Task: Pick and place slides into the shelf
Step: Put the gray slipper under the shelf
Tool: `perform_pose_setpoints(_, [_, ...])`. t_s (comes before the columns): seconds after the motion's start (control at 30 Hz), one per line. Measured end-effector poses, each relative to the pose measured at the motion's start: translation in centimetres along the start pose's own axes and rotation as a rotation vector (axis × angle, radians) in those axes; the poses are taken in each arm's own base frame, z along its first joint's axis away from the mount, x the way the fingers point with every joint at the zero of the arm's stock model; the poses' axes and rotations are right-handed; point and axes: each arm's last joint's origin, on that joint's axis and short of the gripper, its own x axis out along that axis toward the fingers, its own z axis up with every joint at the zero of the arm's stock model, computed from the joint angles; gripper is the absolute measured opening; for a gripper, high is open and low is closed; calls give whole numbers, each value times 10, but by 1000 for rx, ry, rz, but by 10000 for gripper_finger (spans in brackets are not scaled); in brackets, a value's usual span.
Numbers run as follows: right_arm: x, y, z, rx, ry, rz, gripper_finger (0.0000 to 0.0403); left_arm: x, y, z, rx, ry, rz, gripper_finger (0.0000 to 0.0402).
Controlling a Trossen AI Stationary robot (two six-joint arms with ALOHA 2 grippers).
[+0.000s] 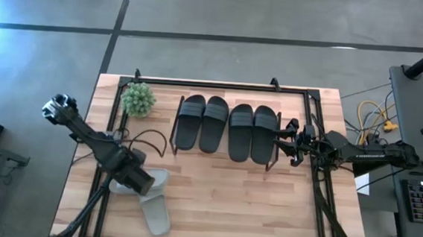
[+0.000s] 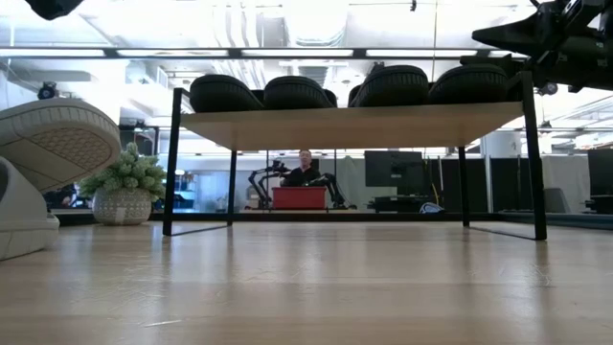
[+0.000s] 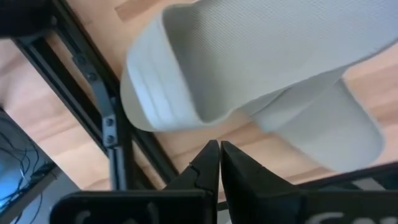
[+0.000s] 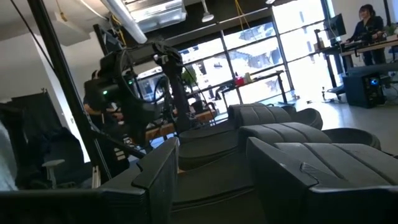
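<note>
Four black slides lie side by side on the shelf, strap humps up. Two pale grey-green slides lie crossed near the table's front left. One leans tilted on the other with its ribbed sole showing. My left gripper is shut and hovers just above that pair, apart from them. My right gripper is open at the shelf's right end, level with the rightmost black slide, with its fingers clear of it.
A small potted plant stands left of the shelf. The black rail frame runs around the table. Bare wood lies in front of the shelf. A person sits far behind the table.
</note>
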Motion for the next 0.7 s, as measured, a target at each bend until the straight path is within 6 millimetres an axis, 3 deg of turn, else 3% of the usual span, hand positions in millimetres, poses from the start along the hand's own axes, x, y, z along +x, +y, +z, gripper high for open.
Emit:
perform_pose_setpoints(0.17, [0,0,0,0,0,0,183,7,-23,-2,-48,-32,39,20])
perform_pose_setpoints(0.4, [0,0,0,0,0,0,183,16,-47,-1,-188,-40,88,100])
perform_pose_setpoints(0.7, [0,0,0,0,0,0,183,17,-44,-2,-267,-35,246,181])
